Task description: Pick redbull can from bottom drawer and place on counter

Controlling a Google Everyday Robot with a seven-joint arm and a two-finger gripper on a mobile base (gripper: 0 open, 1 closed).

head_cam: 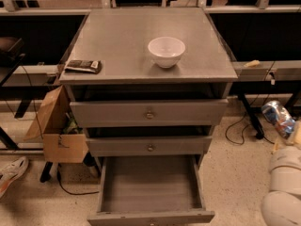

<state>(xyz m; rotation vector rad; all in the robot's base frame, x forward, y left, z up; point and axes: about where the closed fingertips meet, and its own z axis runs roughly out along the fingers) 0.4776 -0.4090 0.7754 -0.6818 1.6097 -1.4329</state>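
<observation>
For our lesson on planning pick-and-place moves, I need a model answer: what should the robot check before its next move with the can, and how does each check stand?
1. Redbull can in the gripper, right of the cabinet: ok.
2. Grip firm: cannot tell; the gripper is cut off at the picture's edge.
3. Bottom drawer empty: ok, only its bare floor shows.
4. Free spot on the counter: ok, its front right is bare.
5. White bowl and snack packet away from that spot: ok.
6. Can raised above the counter: probably not ok; it shows lower than the counter's front edge.
</observation>
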